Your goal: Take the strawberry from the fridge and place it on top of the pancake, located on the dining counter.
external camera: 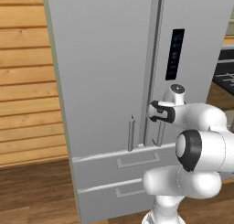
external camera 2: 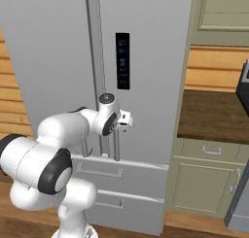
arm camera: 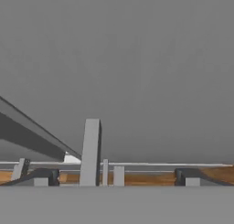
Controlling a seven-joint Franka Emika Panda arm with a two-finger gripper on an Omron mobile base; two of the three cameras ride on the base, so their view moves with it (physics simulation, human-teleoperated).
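So the claw (arm camera: 116,181) is spread wide with nothing in it, parked right up against the front of the fridge (external camera: 105,72), up by the top end of the right door's bar handle (arm camera: 90,152), which pokes up between the two finger tips (arm camera: 45,177) in the hand view. Both fridge doors are shut, so no strawberry to be seen from here. From the base views the wrist sits just above the fridge's top drawer (external camera: 132,162), with the second drawer (external camera 2: 116,203) below that. The left door's handle (external camera: 131,134) hangs just beside the seam between the doors, and a dark control panel (external camera 2: 122,60) sits higher up on the right door. Left of the fridge is a wood plank wall (external camera: 25,81); right of the fridge there's a dark-topped counter (external camera 2: 209,118) on green-grey cabinets (external camera 2: 204,183).
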